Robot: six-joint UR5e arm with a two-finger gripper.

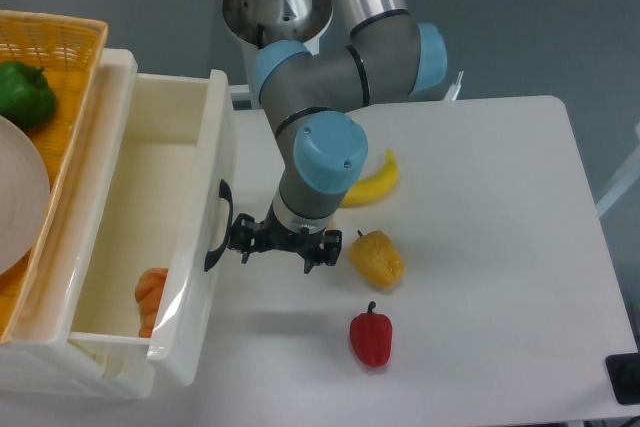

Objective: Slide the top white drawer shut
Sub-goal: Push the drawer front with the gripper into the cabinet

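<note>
The top white drawer (150, 177) is pulled partway out of the cabinet at the left, its deep glossy walls open upward. Its front panel (205, 267) carries a black curved handle (216, 227). An orange food item (150, 292) lies inside near the front. My gripper (240, 241) is side-on at the end of the arm and rests against the front panel just right of the handle. Its fingers are open.
A yellow wicker basket (60, 42) on the cabinet top holds a green pepper (25, 92) and a white plate (20, 202). On the table lie a banana (372, 180), a yellow pepper (376, 259) and a red pepper (371, 337). A black object (625, 379) sits at the right edge.
</note>
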